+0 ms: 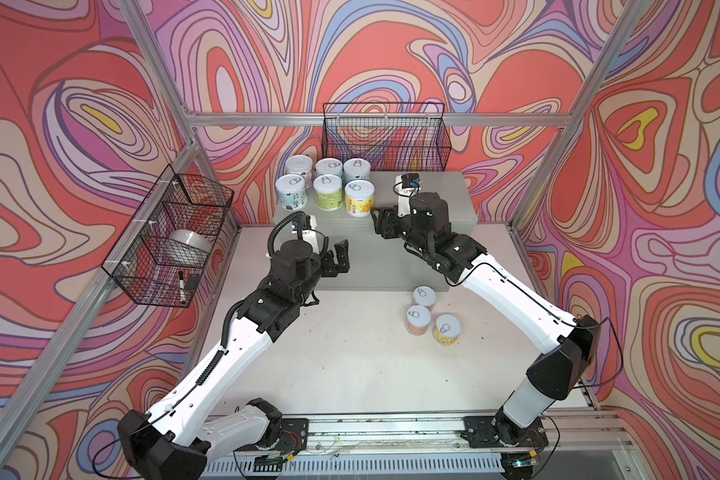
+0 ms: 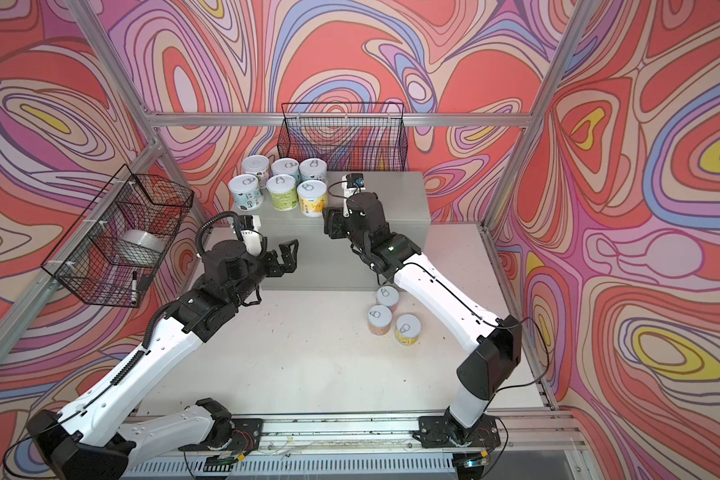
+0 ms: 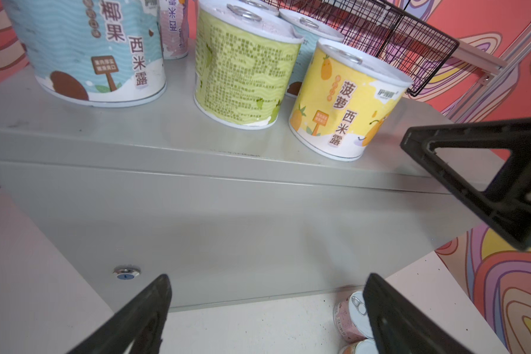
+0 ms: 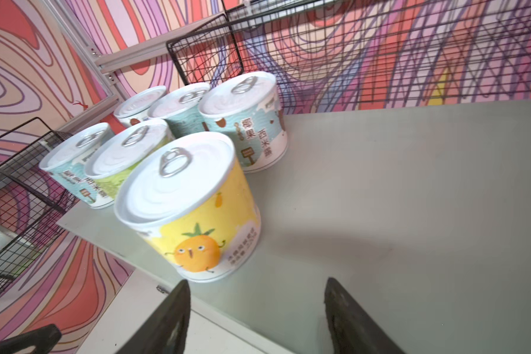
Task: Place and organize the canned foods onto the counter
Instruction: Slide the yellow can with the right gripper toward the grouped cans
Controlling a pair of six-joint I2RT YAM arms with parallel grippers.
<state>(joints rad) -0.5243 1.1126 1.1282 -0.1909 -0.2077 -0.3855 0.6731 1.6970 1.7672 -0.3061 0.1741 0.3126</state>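
Six cans (image 1: 329, 181) stand upright on the counter (image 1: 433, 199), in the upper middle of both top views. They make two rows of three, close together on its left part, so the right part is free for more. The right gripper (image 1: 381, 224) hovers at the front edge of the counter, just beside the yellow can (image 1: 359, 198) that ends the front row. In the right wrist view its jaws are apart with nothing between them, so it holds no can. The left gripper (image 1: 338, 262) hangs in front of the counter, lower and more to the left, its jaws spread wide and empty. I think it waits there to keep out of the way. Three more cans (image 1: 417, 319) stand in a tight group on the table (image 1: 350, 374), right of the middle. These are not yet placed.
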